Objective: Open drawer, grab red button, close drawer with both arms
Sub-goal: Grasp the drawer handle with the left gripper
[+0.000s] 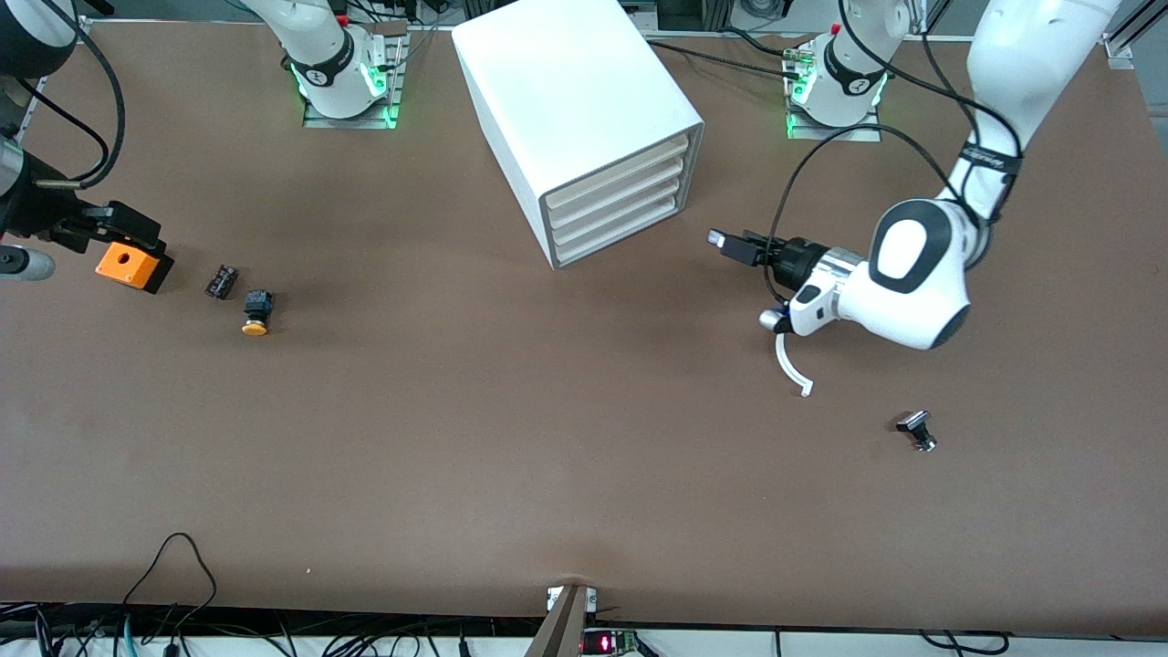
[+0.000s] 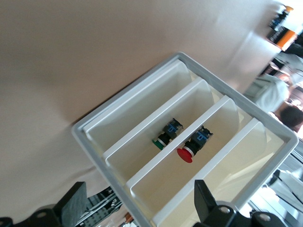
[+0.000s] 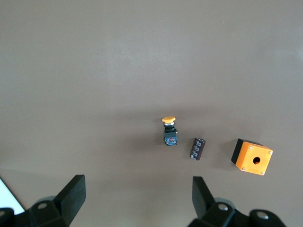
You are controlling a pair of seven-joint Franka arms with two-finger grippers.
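Observation:
The white cabinet (image 1: 566, 91) stands at the middle of the table, its four cream-edged drawers (image 1: 613, 205) all pushed in. My left gripper (image 1: 723, 241) hovers just in front of the drawer fronts, pointing at them, open and empty. In the left wrist view my left gripper (image 2: 137, 208) faces the cabinet front (image 2: 94, 142). Through it the red-capped button (image 2: 185, 153) lies in one middle drawer, beside a green-capped one (image 2: 164, 136) in the adjoining drawer. My right gripper (image 1: 128, 230), also in its wrist view (image 3: 137, 194), is open and empty over the right arm's end of the table.
Under the right gripper are an orange box with a hole (image 1: 128, 265) (image 3: 252, 157), a small dark part (image 1: 222, 281) (image 3: 197, 148) and an orange-yellow-capped button (image 1: 256, 313) (image 3: 169, 131). A small black-and-silver part (image 1: 917, 431) lies near the left arm's end.

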